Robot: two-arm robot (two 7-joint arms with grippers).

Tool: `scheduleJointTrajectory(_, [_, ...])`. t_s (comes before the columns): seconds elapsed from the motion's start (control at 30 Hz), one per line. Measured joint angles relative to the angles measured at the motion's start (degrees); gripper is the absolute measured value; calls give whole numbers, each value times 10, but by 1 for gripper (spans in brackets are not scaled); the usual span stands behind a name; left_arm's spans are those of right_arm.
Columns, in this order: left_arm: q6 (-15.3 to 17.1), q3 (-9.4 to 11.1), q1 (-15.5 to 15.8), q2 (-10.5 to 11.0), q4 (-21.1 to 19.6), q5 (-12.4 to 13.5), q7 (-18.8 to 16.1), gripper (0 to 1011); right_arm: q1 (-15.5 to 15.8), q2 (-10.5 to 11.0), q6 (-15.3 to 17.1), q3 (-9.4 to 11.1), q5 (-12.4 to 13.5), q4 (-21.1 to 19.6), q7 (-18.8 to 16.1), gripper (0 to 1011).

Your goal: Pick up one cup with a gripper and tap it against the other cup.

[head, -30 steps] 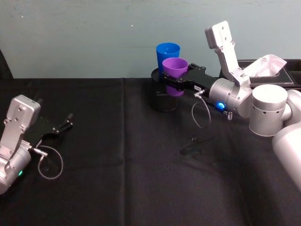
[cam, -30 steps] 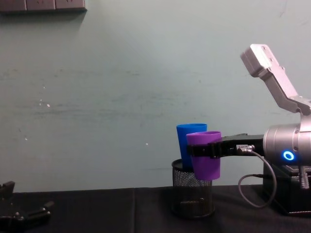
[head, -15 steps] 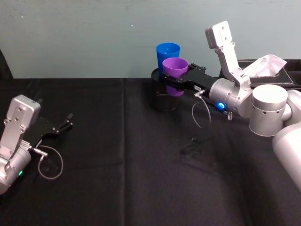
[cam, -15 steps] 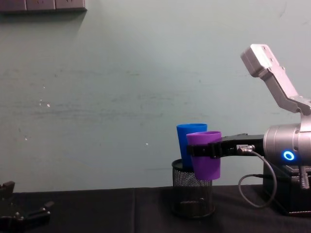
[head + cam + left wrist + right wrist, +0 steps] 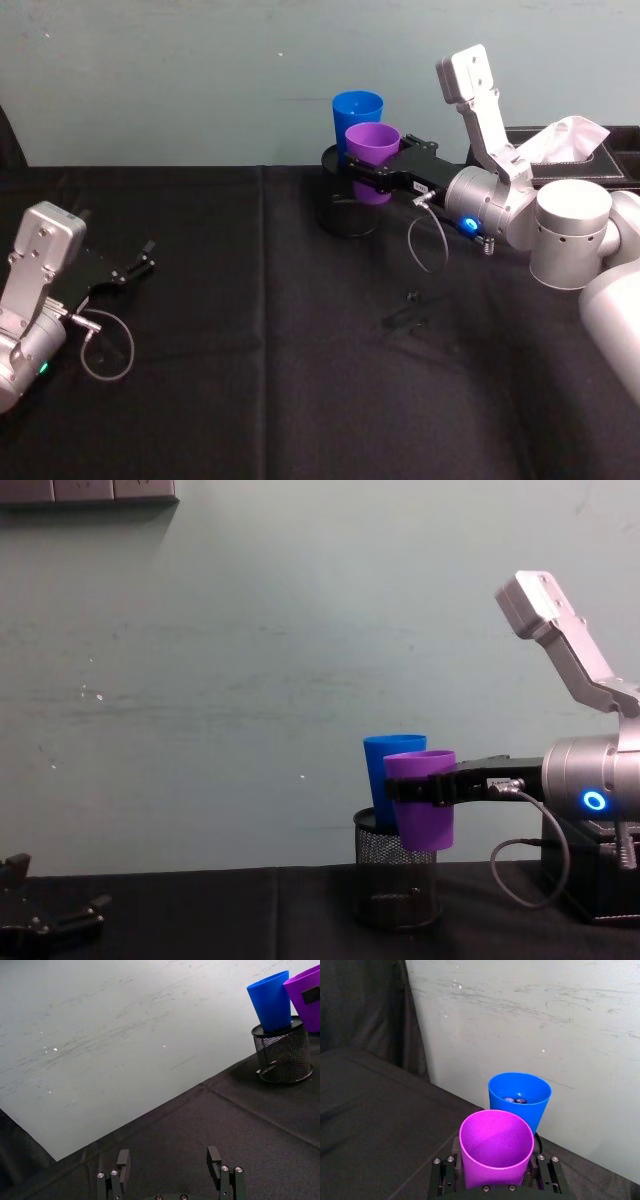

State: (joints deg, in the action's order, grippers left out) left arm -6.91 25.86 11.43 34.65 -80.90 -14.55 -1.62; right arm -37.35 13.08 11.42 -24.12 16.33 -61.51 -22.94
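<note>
My right gripper (image 5: 368,166) is shut on the purple cup (image 5: 372,146), holding it upright in the air; its black jaws clamp the cup's sides (image 5: 421,800). The blue cup (image 5: 357,110) stands upright on top of an upturned black mesh holder (image 5: 347,208) just behind it. In the right wrist view the purple cup's (image 5: 496,1146) rim sits close in front of the blue cup (image 5: 519,1097); I cannot tell whether they touch. My left gripper (image 5: 138,264) rests open low over the table at the far left, fingers (image 5: 123,1160) spread, nothing between them.
A black cloth covers the table (image 5: 250,380). A tissue box (image 5: 568,152) stands at the back right behind my right arm. A shadow falls on the cloth in front of the mesh holder. The wall runs close behind the cups.
</note>
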Motion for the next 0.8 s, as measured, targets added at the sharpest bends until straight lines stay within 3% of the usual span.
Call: scheduleJointTrajectory(0.8, [0,0,0,0,0,0,0,1000,0,0,0,0,0,0,0,736])
